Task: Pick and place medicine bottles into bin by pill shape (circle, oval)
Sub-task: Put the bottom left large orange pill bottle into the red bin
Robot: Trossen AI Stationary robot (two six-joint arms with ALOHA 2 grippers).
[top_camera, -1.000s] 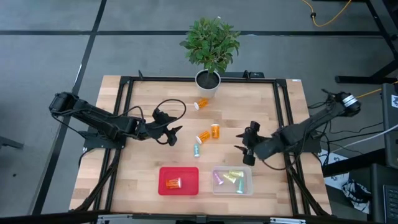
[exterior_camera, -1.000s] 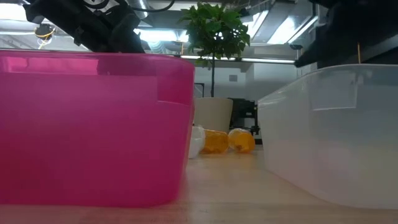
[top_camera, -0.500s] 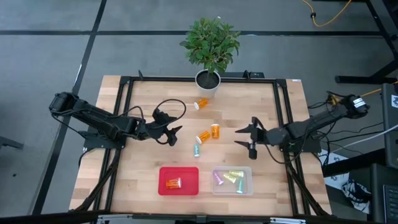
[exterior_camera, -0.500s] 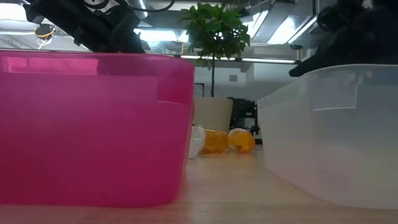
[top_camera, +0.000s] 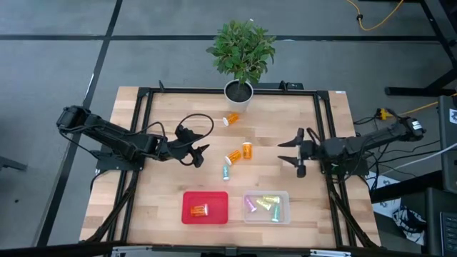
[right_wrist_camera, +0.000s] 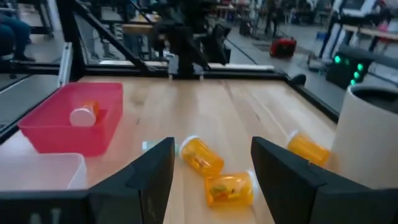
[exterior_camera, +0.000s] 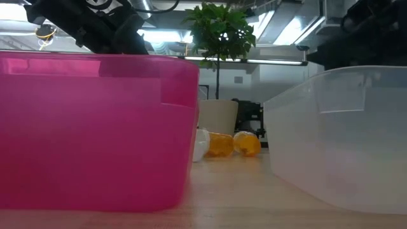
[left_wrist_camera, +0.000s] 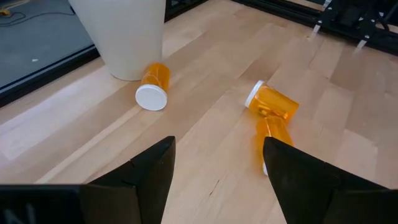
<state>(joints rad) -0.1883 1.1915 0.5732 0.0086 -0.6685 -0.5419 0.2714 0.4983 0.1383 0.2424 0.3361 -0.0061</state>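
A: Three orange bottles lie loose on the worktop (top_camera: 171, 182) in the high view: one (top_camera: 231, 118) beside the plant pot (top_camera: 239, 93), and a touching pair, one (top_camera: 247, 150) and another (top_camera: 233, 155), near the centre. A pale bottle (top_camera: 226, 172) lies just below the pair.

B: What does the high view add over the low view?

A: Bin contents. The pink bin (top_camera: 205, 207) holds one orange bottle (top_camera: 198, 210); the clear bin (top_camera: 266, 207) holds several pastel bottles (top_camera: 263, 204). The low view shows only the bin walls, pink (exterior_camera: 95, 127) and clear (exterior_camera: 343, 133), with two orange bottles (exterior_camera: 232, 144) between them, farther back.

B: State of the left end effector (top_camera: 201, 154)?

A: Fingers spread wide, holding nothing, hovering left of the centre pair. Its wrist view shows the pair (left_wrist_camera: 273, 109) ahead of the right finger's tip.

B: And the right end effector (top_camera: 293, 153)?

A: Also wide open and empty, right of the centre pair, well apart from it. Its wrist view shows the pair (right_wrist_camera: 214, 171) and the pink bin (right_wrist_camera: 74, 121).

B: Changes from one second ago?

A: The right end effector has withdrawn from beside the clear bin, moving up and toward the right edge. The left arm and all bottles are unchanged.
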